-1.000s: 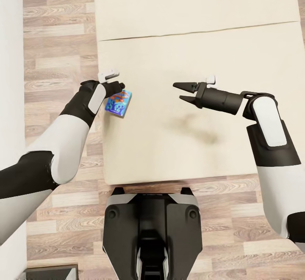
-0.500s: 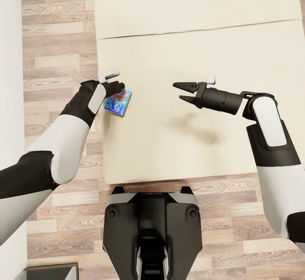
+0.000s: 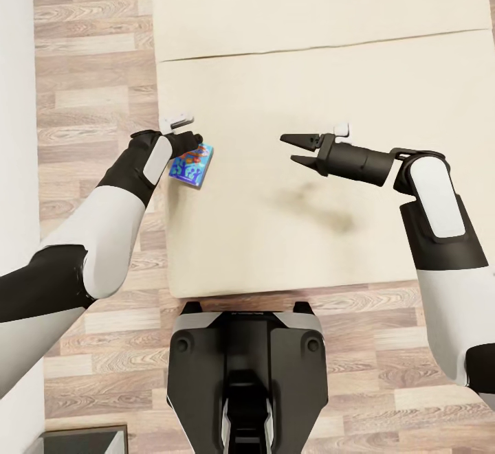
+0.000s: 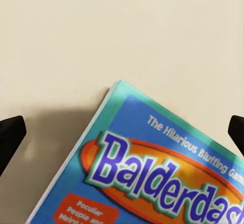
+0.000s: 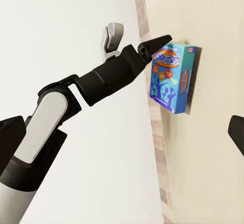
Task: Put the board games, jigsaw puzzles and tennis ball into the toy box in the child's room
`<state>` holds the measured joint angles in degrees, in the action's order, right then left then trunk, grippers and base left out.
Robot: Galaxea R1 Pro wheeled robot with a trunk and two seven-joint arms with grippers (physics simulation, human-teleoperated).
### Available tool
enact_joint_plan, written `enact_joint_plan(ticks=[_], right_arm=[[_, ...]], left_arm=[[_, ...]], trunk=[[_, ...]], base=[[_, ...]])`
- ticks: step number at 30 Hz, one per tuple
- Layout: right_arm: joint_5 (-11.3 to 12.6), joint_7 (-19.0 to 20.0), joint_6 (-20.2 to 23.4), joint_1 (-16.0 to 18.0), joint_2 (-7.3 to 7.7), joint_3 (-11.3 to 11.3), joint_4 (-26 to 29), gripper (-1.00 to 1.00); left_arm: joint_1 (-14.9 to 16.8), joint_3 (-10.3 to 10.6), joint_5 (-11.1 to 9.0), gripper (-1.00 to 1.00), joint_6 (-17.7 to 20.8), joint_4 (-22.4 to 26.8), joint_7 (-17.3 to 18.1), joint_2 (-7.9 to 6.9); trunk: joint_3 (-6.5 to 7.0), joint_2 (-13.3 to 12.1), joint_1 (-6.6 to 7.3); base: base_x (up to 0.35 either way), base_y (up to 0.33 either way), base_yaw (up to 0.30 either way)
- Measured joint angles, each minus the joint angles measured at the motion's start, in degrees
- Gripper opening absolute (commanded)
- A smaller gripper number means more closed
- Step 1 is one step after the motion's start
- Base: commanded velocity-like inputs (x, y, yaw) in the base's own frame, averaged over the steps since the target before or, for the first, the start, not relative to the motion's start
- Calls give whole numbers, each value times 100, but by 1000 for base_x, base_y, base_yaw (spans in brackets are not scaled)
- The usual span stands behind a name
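1. Up close, the left wrist view reads "Balderdash" on the blue board game [image 4: 152,178], lettering too small to make out in the head view.
2. The left gripper [image 3: 193,141] stands spread over the game at the bed [image 3: 330,69]'s left edge, its fingertips apart, gripping nothing.
3. The right gripper [image 3: 294,150] hangs open and empty above the mattress.
4. The base has crept back a little since a second ago.

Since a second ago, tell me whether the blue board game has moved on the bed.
No, barely if at all. The blue board game sits at the same spot by the bed's left edge, under the left pincer, level with the same floor planks.
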<state>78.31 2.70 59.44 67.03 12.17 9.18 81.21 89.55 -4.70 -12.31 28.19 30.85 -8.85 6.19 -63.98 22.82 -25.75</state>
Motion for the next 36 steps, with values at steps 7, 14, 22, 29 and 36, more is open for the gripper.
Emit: enact_joint_plan(ticks=[7, 14, 22, 29, 36], right_arm=[[1, 0, 7, 0, 0, 0, 0, 100], [1, 0, 8, 0, 0, 0, -7, 100], [1, 0, 6, 0, 0, 0, -10, 100], [1, 0, 11, 0, 0, -2, -10, 100], [1, 0, 13, 0, 0, -1, -10, 100]], left_arm=[[0, 6, 1, 100, -1, 0, 2, 2], [0, 19, 8, 100, -92, 0, 4, 18], [0, 39, 16, 100, -214, 0, -2, 44], [0, 49, 18, 100, -218, -4, -3, 77], [0, 55, 25, 100, -232, -8, -3, 93]], trunk=[[-12, 0, 0], [-13, 0, 0], [-13, 0, 0], [-13, 0, -1], [-13, 1, 0]], base=[[0, 0, 0], [0, 0, 0], [0, 0, 0], [-68, 0, 0], [-59, 0, 0]])
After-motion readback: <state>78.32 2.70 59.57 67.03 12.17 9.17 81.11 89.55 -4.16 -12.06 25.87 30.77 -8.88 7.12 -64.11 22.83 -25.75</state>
